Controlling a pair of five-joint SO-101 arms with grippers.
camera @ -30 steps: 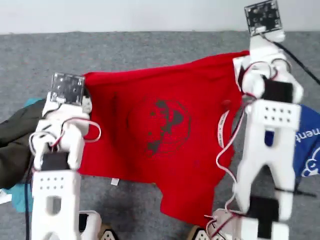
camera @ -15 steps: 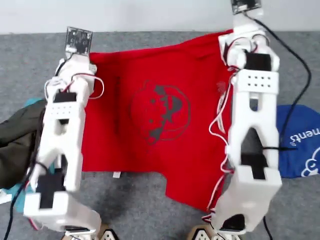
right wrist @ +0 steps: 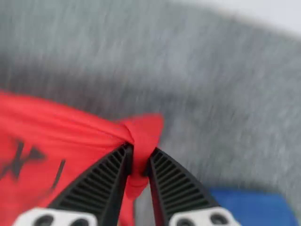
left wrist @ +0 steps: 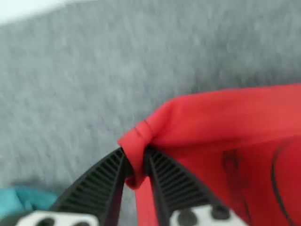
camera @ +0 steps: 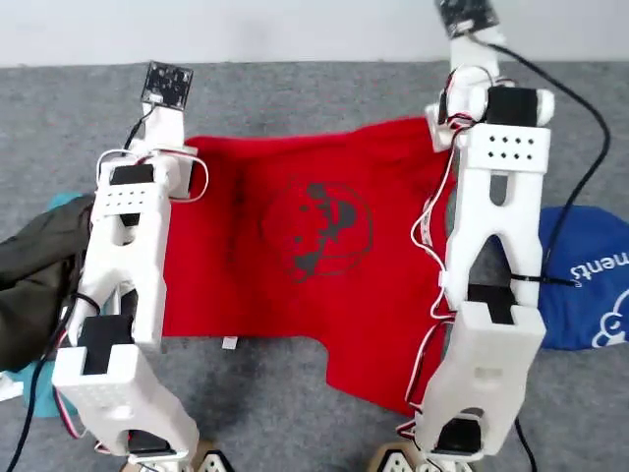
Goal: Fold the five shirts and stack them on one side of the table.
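Observation:
A red shirt (camera: 305,246) with a dark round print lies spread across the middle of the grey table (camera: 324,93). My left gripper (left wrist: 135,165) is shut on a bunched corner of the red shirt (left wrist: 221,127) at its far left edge. My right gripper (right wrist: 140,160) is shut on the red shirt (right wrist: 56,132) at its far right corner. Both arms stretch from the near edge toward the far side, the left arm (camera: 128,256) over the shirt's left edge, the right arm (camera: 496,246) over its right side.
A dark olive garment (camera: 29,285) over a teal one (camera: 34,379) lies at the left edge. A blue garment with white print (camera: 590,285) lies at the right edge. A white wall (camera: 295,29) borders the far side of the table.
Both arms have extended toward the far side of the table, carrying the red shirt's two corners with them, and the shirt is now stretched out flatter.

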